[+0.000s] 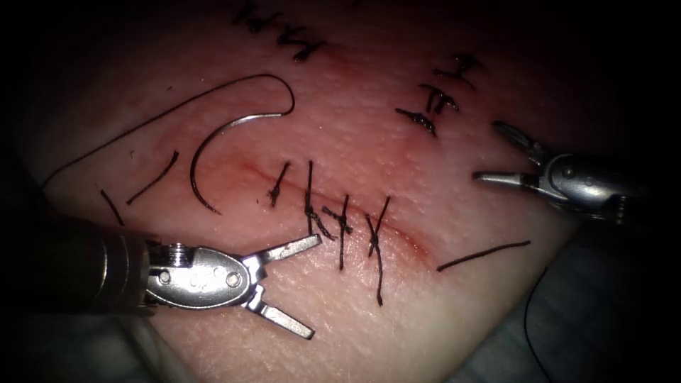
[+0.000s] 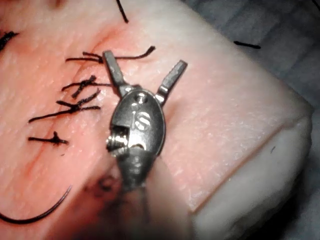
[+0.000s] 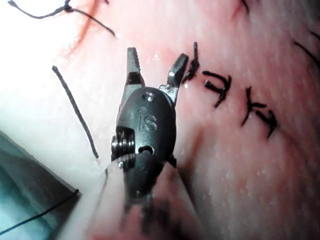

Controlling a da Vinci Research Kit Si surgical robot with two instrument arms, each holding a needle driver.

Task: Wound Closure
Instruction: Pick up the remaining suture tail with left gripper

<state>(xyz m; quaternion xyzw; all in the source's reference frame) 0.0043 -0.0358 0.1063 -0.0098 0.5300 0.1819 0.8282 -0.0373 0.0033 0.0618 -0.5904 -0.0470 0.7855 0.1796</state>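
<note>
Nearest in the endoscope view, the left tool reaches in from the lower left and holds nothing. Its jaws are spread wide, one pointing up toward the stitches, the other down over bare tissue. In the left wrist view the same tool shows its jaws apart in a V above the tissue, one tip close to the stitches.

Just beyond it runs the cut, a reddish line slanting down to the right, crossed by several dark stitches with short knotted tails. A loose cut piece of thread lies on the tissue to the right of the cut, and two more short pieces lie to the left.

The needle lies free on the tissue to the left of the cut, held by neither tool and not in the tissue. Its thread runs from its upper end, curls over, and trails off to the left.

Farther back on the right, the right tool is well apart from the cut, jaws open and empty. In the right wrist view that tool has its jaws parted over the tissue, near a row of dark marks.
</note>
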